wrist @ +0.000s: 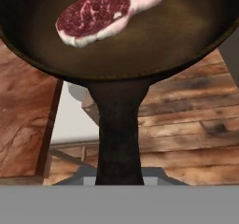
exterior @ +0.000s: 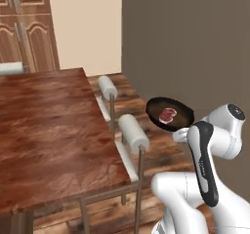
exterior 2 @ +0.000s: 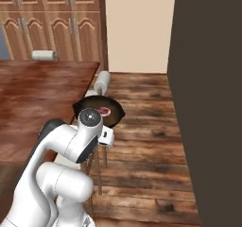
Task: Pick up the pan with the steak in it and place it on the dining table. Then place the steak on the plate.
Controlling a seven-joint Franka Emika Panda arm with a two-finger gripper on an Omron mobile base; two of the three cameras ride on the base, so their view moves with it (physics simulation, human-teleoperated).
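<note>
Dining table (exterior: 49,126): the glossy red-brown top takes the left part of both base views; in the hand view its edge is seen at the left, below the pan.
Stools (exterior: 133,130): two stools with pale cushions stand along the right edge of the table, between the table and the pan.
Pan (exterior: 172,115): black, carried in the air over the wooden floor, to the right of the table edge and near the closer stool; it is not above the tabletop. In the right base view it is just behind the arm's wrist.
Steak (exterior: 168,114): lies flat inside the pan, reddish with pale fat.
Gripper (wrist: 119,181): clenched on the pan handle (wrist: 119,134), which runs down to the fingers in the hand view.
Wall (exterior: 195,43): a dark panel at the right.
</note>
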